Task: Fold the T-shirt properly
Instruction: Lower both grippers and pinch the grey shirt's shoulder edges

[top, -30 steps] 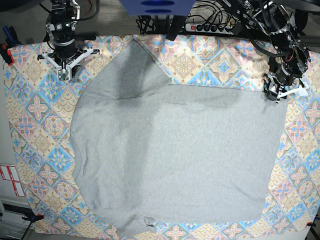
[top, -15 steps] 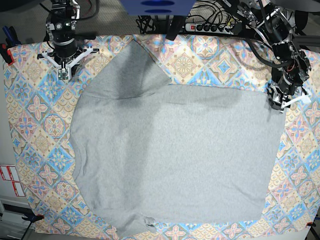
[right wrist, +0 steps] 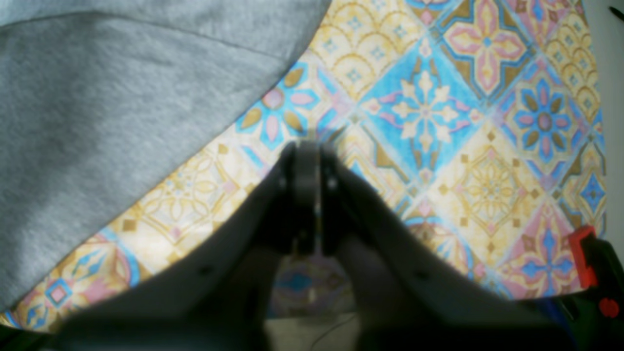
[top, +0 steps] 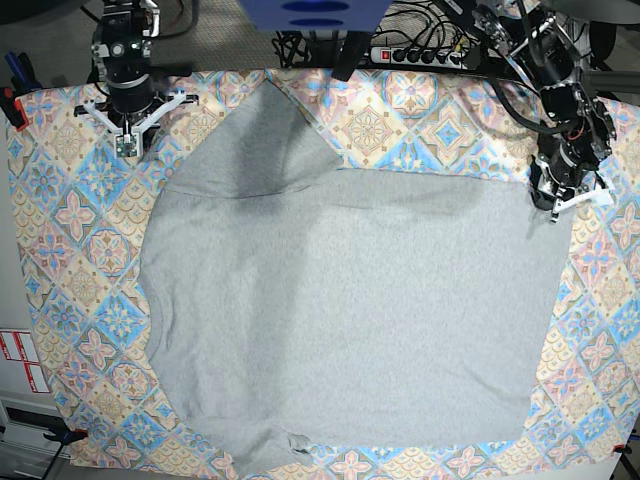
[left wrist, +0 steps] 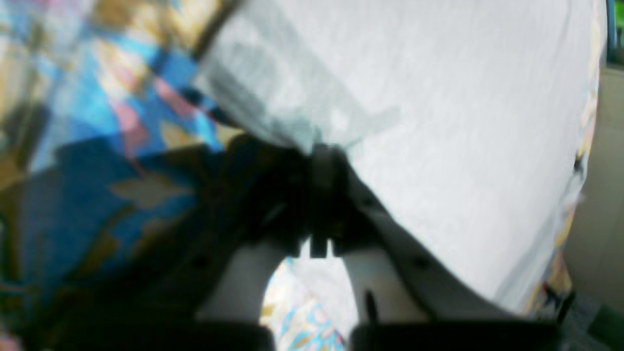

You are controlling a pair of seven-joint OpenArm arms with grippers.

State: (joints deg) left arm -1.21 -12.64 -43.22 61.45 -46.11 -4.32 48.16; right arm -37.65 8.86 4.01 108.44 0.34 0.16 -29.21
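Observation:
The grey T-shirt [top: 350, 320] lies spread flat on the patterned tablecloth [top: 80, 250], plain side up; no lettering shows. One sleeve [top: 265, 140] points to the back. My left gripper [top: 553, 205] is at the shirt's back right corner. In the blurred left wrist view its jaws [left wrist: 321, 153] are closed where the shirt's hem edge [left wrist: 263, 97] runs into the tips. My right gripper [top: 127, 148] is shut and empty over bare tablecloth at the back left. In the right wrist view it [right wrist: 307, 151] is apart from the shirt [right wrist: 97, 97].
A power strip with cables [top: 420, 52] lies behind the table. A red clamp [top: 10, 100] holds the tablecloth's back left edge and shows in the right wrist view [right wrist: 585, 263]. Labels [top: 20, 355] are stuck on the left table edge.
My left gripper swung out to the right, then came back in to the shirt's back right corner. The right arm and the shirt have barely moved.

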